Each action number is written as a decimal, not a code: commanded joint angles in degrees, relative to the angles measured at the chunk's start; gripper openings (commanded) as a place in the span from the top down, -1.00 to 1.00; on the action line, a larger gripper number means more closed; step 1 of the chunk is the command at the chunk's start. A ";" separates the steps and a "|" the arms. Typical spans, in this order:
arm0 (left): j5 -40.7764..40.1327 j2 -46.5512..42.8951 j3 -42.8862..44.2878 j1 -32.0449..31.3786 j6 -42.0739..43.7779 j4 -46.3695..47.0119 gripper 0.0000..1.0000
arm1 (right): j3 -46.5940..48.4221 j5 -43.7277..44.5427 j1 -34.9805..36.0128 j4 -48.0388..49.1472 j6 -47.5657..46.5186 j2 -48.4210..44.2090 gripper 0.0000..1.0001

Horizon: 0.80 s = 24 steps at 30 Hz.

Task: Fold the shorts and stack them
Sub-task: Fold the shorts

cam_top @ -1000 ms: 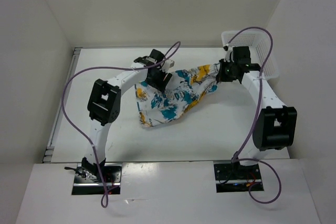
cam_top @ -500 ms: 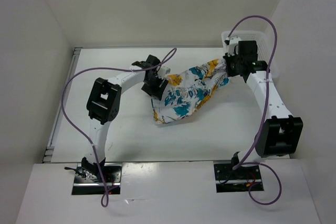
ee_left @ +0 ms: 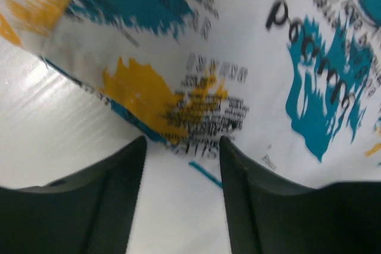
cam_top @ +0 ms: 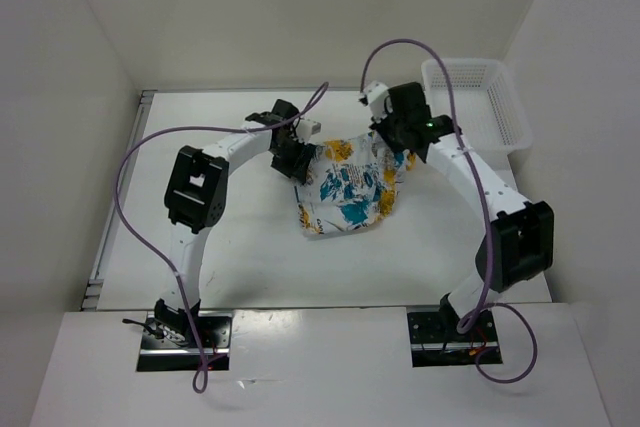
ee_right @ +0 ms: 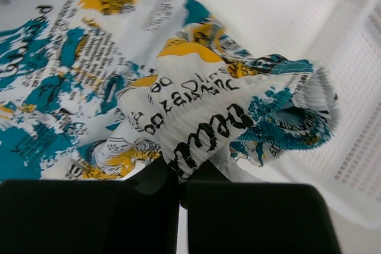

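"Right end effector (ee_right: 181, 178) first: how do its fingers stand?"

"Pressed together, pinching a bunched fold of the shorts (ee_right: 77, 69), which is raised above the rest of the cloth. The white mesh basket (ee_right: 357, 117) is near, on its right."

"And the left end effector (ee_left: 181, 153)?"

"Spread. Its two dark fingers (ee_left: 101, 206) sit low over the desk (ee_left: 36, 105) at the left edge of the shorts. Whether they touch the cloth cannot be told."

"Where does the garment lie?"

"Seen from above, mid-desk between the two arms. It is crumpled, with its far right corner held by the right arm and the rest draped on the surface."
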 commanded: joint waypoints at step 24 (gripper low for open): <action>5.94 8.75 2.45 5.88 0.19 -0.91 0.42 | 10.46 -6.15 30.08 -1.93 -12.91 17.36 0.62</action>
